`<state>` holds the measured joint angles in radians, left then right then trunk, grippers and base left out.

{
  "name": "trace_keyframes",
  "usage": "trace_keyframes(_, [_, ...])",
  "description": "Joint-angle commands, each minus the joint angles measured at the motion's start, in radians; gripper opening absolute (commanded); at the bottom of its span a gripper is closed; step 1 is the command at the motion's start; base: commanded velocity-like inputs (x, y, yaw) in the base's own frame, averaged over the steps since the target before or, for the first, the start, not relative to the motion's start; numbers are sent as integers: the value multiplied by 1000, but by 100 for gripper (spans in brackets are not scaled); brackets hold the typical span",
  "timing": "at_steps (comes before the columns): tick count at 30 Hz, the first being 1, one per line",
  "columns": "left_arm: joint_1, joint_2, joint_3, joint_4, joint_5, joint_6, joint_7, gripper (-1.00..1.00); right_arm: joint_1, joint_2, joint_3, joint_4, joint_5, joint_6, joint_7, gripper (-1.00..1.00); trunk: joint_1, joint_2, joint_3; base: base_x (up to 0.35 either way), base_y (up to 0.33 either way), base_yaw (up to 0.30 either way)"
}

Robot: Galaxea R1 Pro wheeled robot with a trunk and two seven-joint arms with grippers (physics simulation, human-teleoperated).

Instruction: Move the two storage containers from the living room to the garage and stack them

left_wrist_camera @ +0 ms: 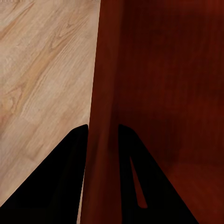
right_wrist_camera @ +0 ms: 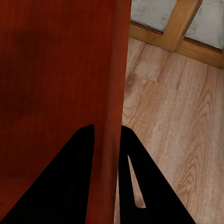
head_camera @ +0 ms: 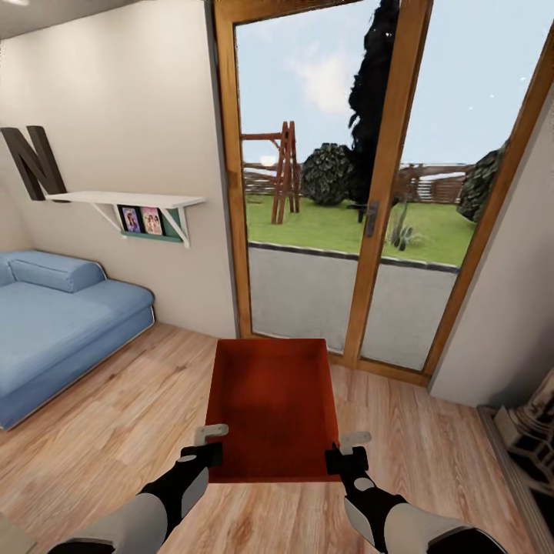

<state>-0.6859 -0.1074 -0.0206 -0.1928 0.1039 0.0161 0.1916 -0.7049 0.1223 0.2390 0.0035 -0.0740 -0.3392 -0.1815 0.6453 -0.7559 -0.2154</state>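
Here's one orange-red bin (head_camera: 273, 408), smooth-walled, lidless, a plain rectangle, carried out in front of the robot above the light wood-plank floor (head_camera: 115, 415). Its long axis runs straight away from the robot, toward the glass door (head_camera: 338, 231) with its warm wooden frame. The open top faces up, and the inside is bare and a little shadowed.

The left gripper (head_camera: 209, 452) is clamped on the left side wall near the close end. The left wrist view makes that plain: the wall's rim (left_wrist_camera: 100, 140) stands between the two black fingers (left_wrist_camera: 56, 186), one outside over the planks, one inside the bin. The right gripper (head_camera: 344, 458) mirrors it, and in the right wrist view the right wall (right_wrist_camera: 109, 140) is pinched between its dark fingers (right_wrist_camera: 60, 186), with wood grain and the foot of the door frame (right_wrist_camera: 177, 42) beyond.

From the head view there's more of the room: a soft blue sofa (head_camera: 61, 315) at the left, a white wall shelf (head_camera: 127, 200) holding small pictures, a big dark letter N (head_camera: 35, 161), and through the glass a lawn with dark bushes and a wooden fence.
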Motion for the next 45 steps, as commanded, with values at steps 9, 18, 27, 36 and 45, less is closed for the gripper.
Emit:
trace_keyframes(9, [0,14,4,1,8,2,19,-100,-2,0,-36,-2,-5,-23,-4,-100,0,-1,13,0,0,0])
trace_keyframes(18, [0,14,4,1,8,2,19,-100,-2,0,-36,-2,-5,-23,-3,-100,0,-1,27,0,0,0])
trace_keyframes(27, [0,14,4,2,8,2,20,-100,-2,0,-36,-2,-6,-23,-4,-100,0,-1,41,0,0,0])
trace_keyframes(36, [0,14,4,1,8,2,19,-100,-2,0,-36,-2,-6,-23,-3,-100,0,-1,55,0,0,0])
trace_keyframes(45, [0,14,4,1,8,2,19,-100,-2,0,-36,-2,-6,-23,-4,-100,0,-1,69,0,0,0])
